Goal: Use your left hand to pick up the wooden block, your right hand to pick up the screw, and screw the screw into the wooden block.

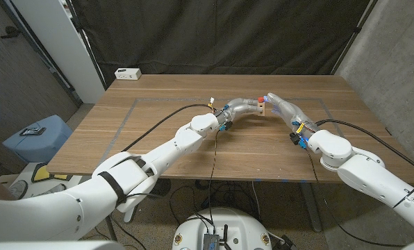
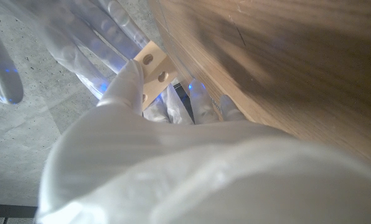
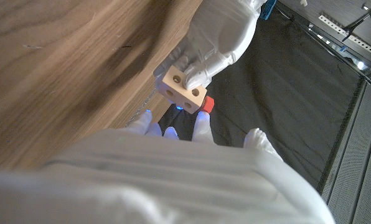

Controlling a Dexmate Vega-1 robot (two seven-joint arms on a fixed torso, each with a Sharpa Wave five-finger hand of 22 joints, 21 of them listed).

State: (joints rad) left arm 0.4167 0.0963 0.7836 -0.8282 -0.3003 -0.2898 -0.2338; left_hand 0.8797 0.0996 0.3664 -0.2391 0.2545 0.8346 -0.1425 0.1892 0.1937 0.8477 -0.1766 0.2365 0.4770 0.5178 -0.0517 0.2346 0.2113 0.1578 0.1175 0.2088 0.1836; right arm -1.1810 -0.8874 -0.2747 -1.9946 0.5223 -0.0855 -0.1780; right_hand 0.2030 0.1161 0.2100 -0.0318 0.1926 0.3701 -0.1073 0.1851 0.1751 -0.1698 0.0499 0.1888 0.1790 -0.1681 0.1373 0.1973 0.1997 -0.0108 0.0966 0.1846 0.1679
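head view / left hand: left hand is up over the far middle of the table, fingers wrapped on the wooden block, which sits at its fingertip end, off the tabletop.
head view / right hand: right hand comes in from the right, fingertips right at the block. Small red bit at its tip looks like the screw; too small to be sure of the grasp from here.
head view / spacing: both hands meet tip to tip, block between them.
head view / rest: white power strip at the far left corner of the table; blue box on the floor to the left of the table; black curtain behind.
left wrist view / left hand: own hand, thumb across one face of the block, other fingers behind it. Grasping the block.
left wrist view / block: pale wood, two round holes visible on the exposed face.
left wrist view / right hand: translucent-gloved fingers of the right hand just past the block, blurred.
right wrist view / right hand: own hand, fingertips just at the red screw, not pinching it.
right wrist view / screw: red head touching the side of the block.
right wrist view / left hand: left hand clamps the block from the opposite side, holes visible on two faces.
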